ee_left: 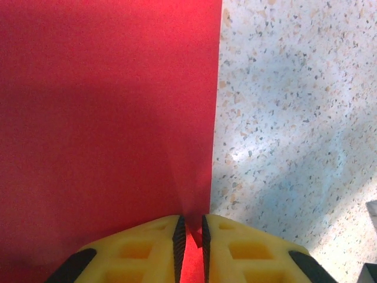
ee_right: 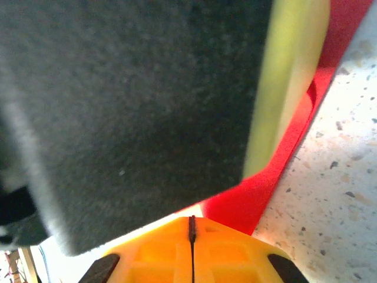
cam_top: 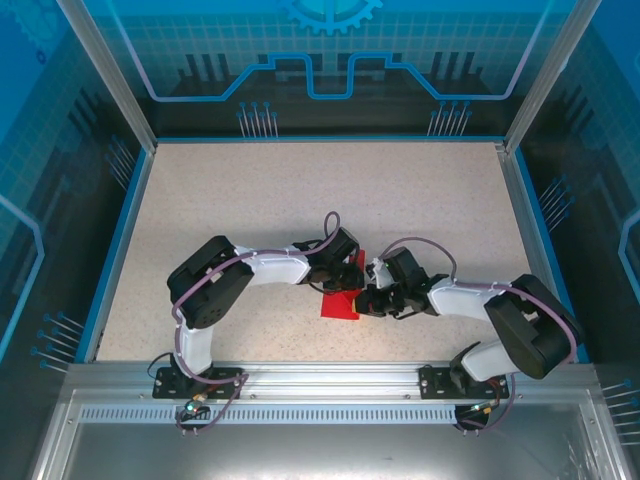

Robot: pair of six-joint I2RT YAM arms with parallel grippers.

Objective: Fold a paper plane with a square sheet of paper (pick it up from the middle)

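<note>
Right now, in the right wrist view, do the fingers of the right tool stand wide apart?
No, the yellow fingers of the right tool meet, with just a thin dark line between them.

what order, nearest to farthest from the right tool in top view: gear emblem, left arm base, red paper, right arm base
From the right tool:
1. red paper, at its tips
2. right arm base, near edge, right
3. left arm base, near edge, left
4. gear emblem, far back

One red square sheet of paper on one speckled counter. Two arms, left arm and right arm, one hand apiece: left hand at the sheet's far side, right hand at its right edge.
</note>
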